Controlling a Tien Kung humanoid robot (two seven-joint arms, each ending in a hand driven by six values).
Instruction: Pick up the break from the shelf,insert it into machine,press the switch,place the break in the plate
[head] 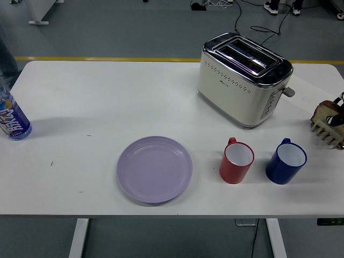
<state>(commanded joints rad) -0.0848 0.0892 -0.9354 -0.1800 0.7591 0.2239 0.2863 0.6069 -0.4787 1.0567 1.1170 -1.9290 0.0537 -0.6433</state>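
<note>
On your white tabletop (107,91) a red mug (236,161) stands just beside a blue mug (286,161), both upright with white insides. At the far left edge you'll see a blue-labelled plastic bottle (12,119).

bright even overhead light, sharp focus, glare on toaster (244,80) chrome

White table (107,97) carries toaster (244,80) far right of centre, lilac plate (155,169) near front edge. Red mug (236,161) and blue mug (286,160) side by side right of plate, apart. Rack at right edge. Bottle (12,118) at left edge.
</note>
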